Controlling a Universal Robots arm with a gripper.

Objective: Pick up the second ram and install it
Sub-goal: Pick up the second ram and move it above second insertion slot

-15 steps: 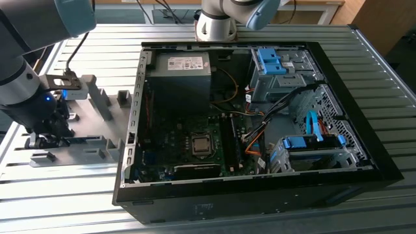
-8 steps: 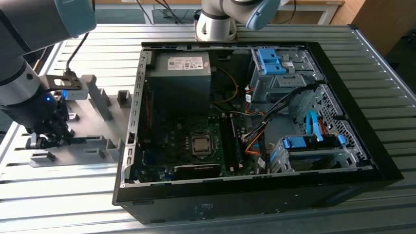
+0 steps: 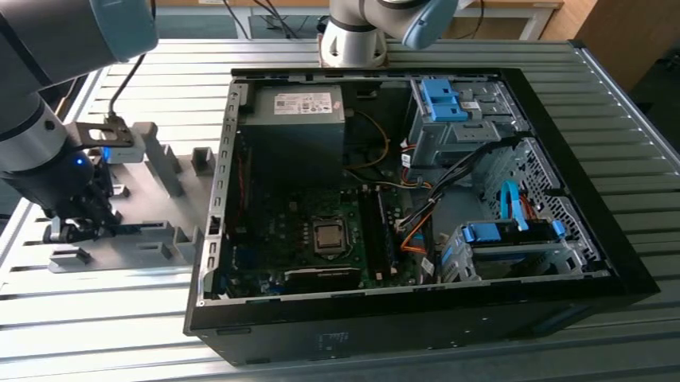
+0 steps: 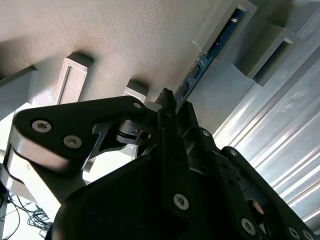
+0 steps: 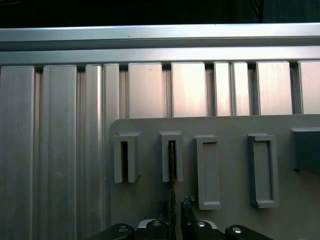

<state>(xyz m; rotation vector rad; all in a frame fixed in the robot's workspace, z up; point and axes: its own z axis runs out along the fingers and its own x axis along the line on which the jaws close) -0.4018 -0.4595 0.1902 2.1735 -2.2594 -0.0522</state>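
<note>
end effector [image 5: 174, 206] mostly closed, fingertips either side of the second ram [image 4: 207, 55], ram standing edgewise in grey fixture [image 5: 290, 200] slots

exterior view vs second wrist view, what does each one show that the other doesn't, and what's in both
Exterior view: the open computer case with its motherboard, lying to the exterior view's right of the grey fixture. Second wrist view: the second ram, a blue-green strip seated in a fixture slot, reaching down to the pincer. Both: the grey fixture, the ribbed metal table and the dark pincer.
</note>
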